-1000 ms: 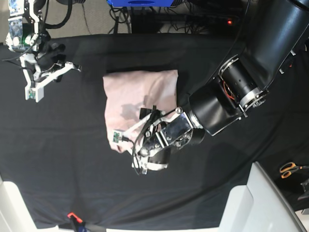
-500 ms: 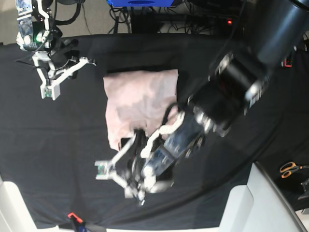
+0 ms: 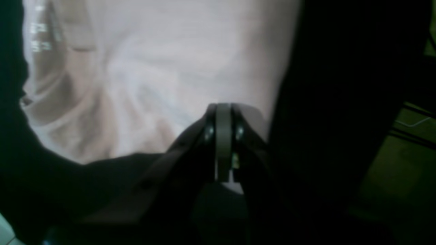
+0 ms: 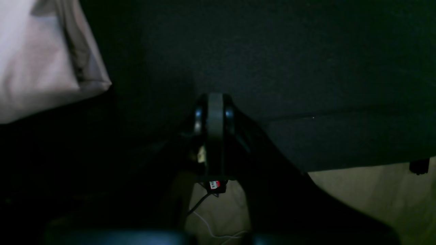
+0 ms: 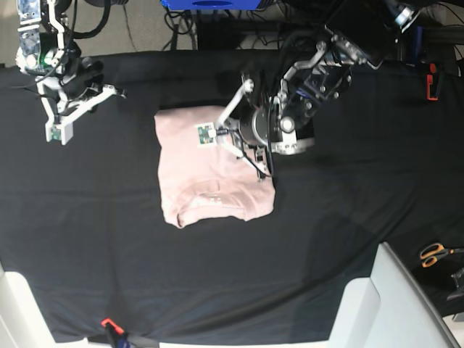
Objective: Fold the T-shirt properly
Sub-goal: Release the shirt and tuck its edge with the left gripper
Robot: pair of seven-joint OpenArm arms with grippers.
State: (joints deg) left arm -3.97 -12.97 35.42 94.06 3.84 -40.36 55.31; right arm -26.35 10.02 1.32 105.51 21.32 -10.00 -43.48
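The T-shirt lies folded into a compact pale-pink block a little left of the middle of the base view, flat on the black cloth that covers the table. Its top and left edges run straight; the ribbed neckline curves across the lower part of the block, near its bottom edge. Soft creases fan across the fabric in the left wrist view, and in the right wrist view only a folded corner shows at the upper left of the frame.

The left gripper sits over the upper right part of the shirt in the base view, its fingers closed together and pointing toward the left of the frame. Whether it touches the fabric cannot be told. In its own wrist view the fingers meet edge to edge with nothing visibly caught between them. Its arm reaches down from the upper right of the frame, wrist bent over the shirt's right edge.

The right gripper is in the upper left corner of the base view, well apart from the shirt, over bare black cloth. Its fingers are pressed together and empty, and its arm comes in from the top left edge.

Orange-handled scissors lie at the right edge.
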